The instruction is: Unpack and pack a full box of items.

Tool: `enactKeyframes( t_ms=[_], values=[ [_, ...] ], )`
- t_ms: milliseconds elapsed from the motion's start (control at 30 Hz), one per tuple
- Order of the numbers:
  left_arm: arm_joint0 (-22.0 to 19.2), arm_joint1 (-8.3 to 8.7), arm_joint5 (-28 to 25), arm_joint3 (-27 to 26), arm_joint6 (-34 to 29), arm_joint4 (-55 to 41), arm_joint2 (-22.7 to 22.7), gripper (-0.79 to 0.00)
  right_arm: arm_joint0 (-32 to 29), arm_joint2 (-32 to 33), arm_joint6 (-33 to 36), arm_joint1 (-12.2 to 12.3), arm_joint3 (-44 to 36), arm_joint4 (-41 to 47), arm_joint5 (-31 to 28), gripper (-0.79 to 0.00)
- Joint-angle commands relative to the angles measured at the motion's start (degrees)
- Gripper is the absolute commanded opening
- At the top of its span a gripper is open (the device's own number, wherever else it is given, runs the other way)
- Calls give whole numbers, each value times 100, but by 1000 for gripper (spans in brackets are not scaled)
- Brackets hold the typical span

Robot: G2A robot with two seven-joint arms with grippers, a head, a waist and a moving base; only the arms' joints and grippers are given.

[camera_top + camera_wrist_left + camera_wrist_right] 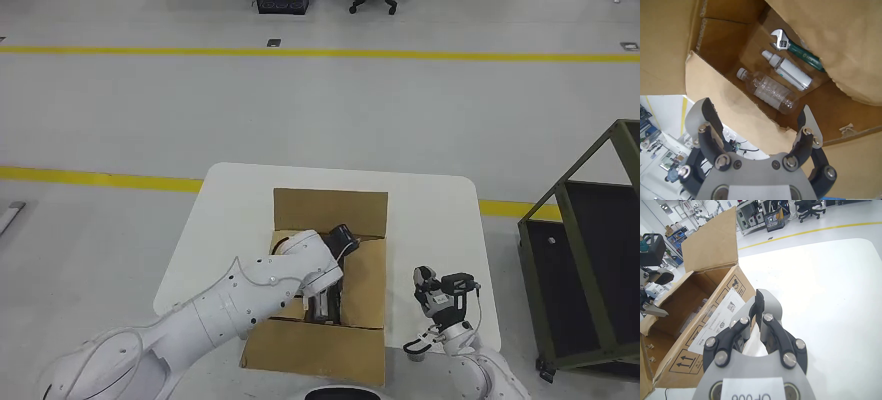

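A: Where was the box?

B: On the table (430, 205), taking up the middle from close to the far edge down to the near edge. The box (362, 285) stood with its flaps open.

A: And the arms?

B: The left gripper (756, 106) hung over the box's mouth, jaws spread wide with nothing between them. The right gripper (758, 303) was over the table just beside the box's right wall, toward the near right corner. Its jaws were closed together on nothing.

A: What lay inside?

B: Three things on the bottom, side by side. There was a clear bottle (768, 91), beside it a white spray (788, 73), and then a wrench (797, 49) with a green handle. The end of the handle was hidden under a flap. They lay close together, but I couldn't tell whether any touched.

A: So how far along was it?

B: I'd judge the unpacking was barely started, at least for those three. Every item I could see was in the box, and neither gripper had one. Each would need lifting out onto the table, and then all the packing back in. The flaps hid part of the bottom, so there may have been more items than I could count.
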Motion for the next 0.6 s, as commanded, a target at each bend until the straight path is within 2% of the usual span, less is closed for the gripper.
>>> enactKeyframes(
  t_ms=[0,200,500,533,567],
  values=[
    [33,-71,118,179,71,65,-9,0,8,-35,10,-8,-23,19,14,-785],
    [57,-255,395,679,-160,415,38,0,12,-96,-7,-20,-48,13,64,-785],
    [115,-440,449,938,-381,963,49,0,-25,-102,-70,-27,-65,19,138,-785],
    [134,-456,460,960,-391,961,22,-182,-32,-101,-77,-27,-71,21,149,-785],
    [145,-466,460,979,-399,962,5,-283,-36,-101,-78,-28,-75,21,153,-785]
  ],
)
